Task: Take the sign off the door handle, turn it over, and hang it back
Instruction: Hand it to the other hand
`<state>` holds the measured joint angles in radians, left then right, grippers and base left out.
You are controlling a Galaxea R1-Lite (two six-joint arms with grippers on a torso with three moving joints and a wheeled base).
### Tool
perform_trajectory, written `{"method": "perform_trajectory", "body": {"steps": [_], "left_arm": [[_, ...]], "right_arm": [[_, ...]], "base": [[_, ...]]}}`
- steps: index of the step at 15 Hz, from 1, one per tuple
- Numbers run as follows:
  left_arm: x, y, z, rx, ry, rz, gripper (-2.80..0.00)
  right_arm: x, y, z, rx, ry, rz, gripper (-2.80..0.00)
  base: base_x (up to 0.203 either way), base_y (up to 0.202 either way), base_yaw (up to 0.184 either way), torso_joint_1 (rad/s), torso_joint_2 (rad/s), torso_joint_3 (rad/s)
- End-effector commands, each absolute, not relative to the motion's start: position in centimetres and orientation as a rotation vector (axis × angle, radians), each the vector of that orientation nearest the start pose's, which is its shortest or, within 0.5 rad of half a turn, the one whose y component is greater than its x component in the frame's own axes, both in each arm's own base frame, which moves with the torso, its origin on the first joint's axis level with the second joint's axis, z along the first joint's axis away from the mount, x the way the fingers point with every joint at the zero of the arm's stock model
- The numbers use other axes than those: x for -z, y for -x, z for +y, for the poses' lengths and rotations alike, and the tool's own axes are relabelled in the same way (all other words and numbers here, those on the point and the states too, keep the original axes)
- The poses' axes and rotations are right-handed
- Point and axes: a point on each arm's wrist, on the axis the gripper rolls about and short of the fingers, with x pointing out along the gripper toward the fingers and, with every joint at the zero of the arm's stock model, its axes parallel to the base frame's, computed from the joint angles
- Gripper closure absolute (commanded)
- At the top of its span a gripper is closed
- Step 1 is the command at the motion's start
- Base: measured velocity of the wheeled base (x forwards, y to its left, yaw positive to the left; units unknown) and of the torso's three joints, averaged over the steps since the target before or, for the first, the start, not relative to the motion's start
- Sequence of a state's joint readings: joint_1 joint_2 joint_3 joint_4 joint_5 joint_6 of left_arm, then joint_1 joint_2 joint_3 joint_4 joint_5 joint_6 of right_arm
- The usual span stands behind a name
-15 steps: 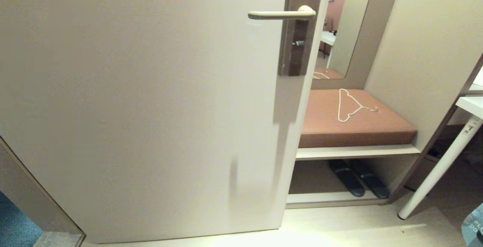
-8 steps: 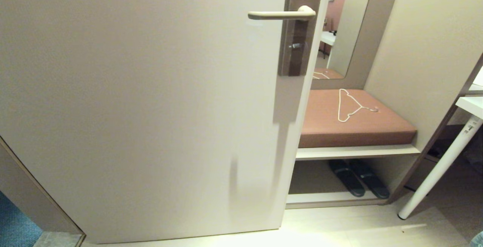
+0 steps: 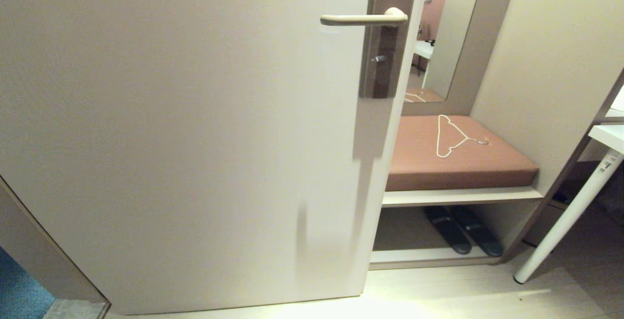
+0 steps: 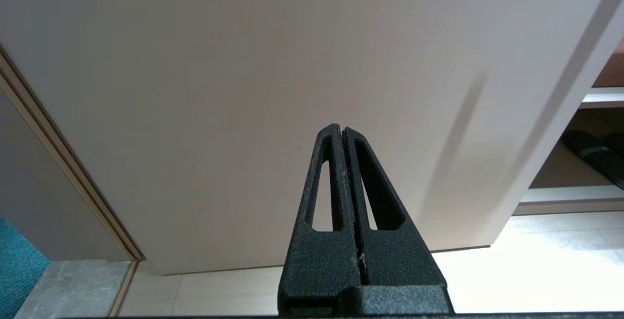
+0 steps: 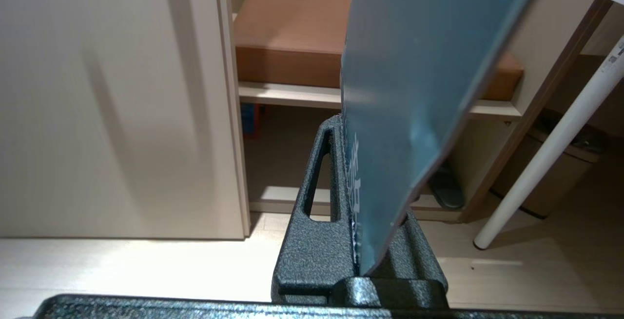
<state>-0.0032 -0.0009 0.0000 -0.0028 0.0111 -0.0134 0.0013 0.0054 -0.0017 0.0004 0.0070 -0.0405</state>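
The beige door handle [image 3: 363, 18] sticks out level from its brownish plate [image 3: 385, 65] on the pale door [image 3: 195, 138], with nothing hanging on it. The sign [image 5: 414, 65] appears only in the right wrist view, blue side showing with white lettering near the fingers. My right gripper [image 5: 343, 124] is shut on its lower end, well above the floor in front of the bench and outside the head view. My left gripper [image 4: 341, 129] is shut and empty, pointing at the lower part of the door [image 4: 243, 89].
A white wire clothes hanger [image 3: 453, 136] lies on a brown cushioned bench [image 3: 487, 168], with dark slippers [image 3: 460, 233] on the shelf beneath. A slanted white table leg [image 3: 565, 221] stands at the right. A mirror [image 3: 443, 31] hangs behind the bench.
The blue sign showed at the lower right corner of the head view a second ago, then slid down out of that view with the right arm. Door and left gripper are unchanged.
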Motion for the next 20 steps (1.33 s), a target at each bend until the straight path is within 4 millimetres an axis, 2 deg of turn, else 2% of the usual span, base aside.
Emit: {"method": "perform_trajectory", "body": {"steps": [1, 20], "left_arm": [[-7.58, 2.28, 0.03, -0.009, 0.014, -0.003, 0.00], [-7.58, 2.28, 0.03, -0.009, 0.014, -0.003, 0.00]], "right_arm": [[-7.61, 2.29, 0.01, -0.008, 0.032, -0.003, 0.00], [-7.58, 2.28, 0.01, -0.006, 0.008, -0.003, 0.00]], "base": [[0.000, 0.000, 0.000, 0.000, 0.00, 0.000], [0.000, 0.000, 0.000, 0.000, 0.00, 0.000]]}}
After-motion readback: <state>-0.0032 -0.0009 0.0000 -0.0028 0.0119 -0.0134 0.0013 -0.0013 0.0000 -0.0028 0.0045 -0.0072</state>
